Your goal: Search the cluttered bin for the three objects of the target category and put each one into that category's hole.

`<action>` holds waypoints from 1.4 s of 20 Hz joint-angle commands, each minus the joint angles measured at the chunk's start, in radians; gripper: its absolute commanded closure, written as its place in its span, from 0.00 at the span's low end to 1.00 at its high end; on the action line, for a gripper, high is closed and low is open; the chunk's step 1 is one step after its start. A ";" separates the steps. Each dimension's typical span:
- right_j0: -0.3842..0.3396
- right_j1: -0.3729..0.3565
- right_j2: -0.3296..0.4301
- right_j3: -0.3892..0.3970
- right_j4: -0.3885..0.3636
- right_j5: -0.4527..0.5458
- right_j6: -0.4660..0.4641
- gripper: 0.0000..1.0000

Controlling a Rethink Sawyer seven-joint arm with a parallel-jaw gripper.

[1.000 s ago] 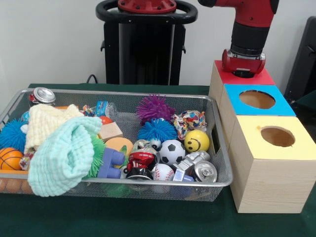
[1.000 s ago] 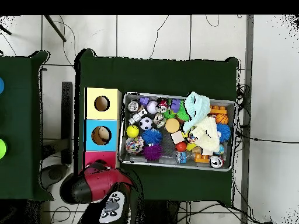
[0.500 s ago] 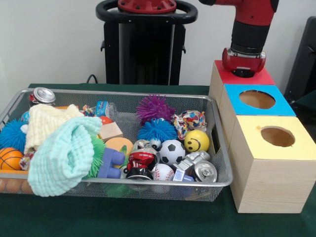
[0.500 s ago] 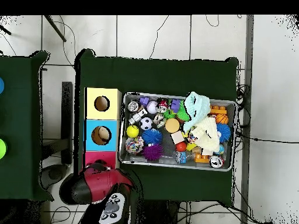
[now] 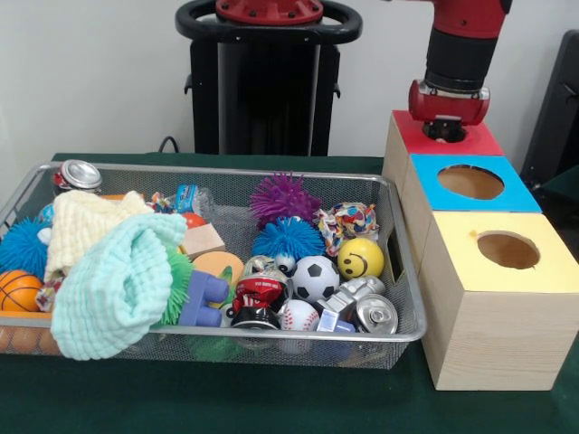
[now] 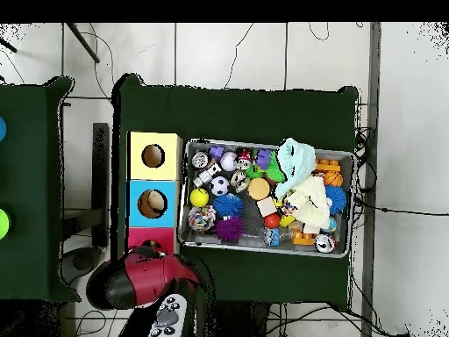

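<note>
While the arm hangs over the red box (image 5: 452, 143) at the table's (image 5: 271, 398) far right corner, the gripper (image 5: 447, 129) sits at that box's hole; whether it is spread or pinching, I cannot tell. Judged step: a drop just made, or retreat. Next, return to the bin (image 5: 403, 271) for another target; the category is unclear. Cloths (image 5: 118, 271) bury the bin's left end; balls (image 5: 315, 276) and cans (image 5: 374, 313) crowd its right.
</note>
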State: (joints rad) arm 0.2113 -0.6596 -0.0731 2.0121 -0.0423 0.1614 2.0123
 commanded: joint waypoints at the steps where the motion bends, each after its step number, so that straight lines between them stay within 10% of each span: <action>1: -0.007 -0.002 0.034 -0.011 0.035 0.062 0.143 1.00; 20: -0.011 -0.006 0.034 -0.022 0.042 0.104 0.137 1.00; 21: -0.003 -0.005 0.025 -0.031 0.036 0.111 0.132 0.00; 28: 0.009 0.010 0.009 -0.038 0.044 0.108 0.140 0.00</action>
State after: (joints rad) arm 0.2263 -0.6594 -0.0858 2.0091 -0.0373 0.1731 2.0125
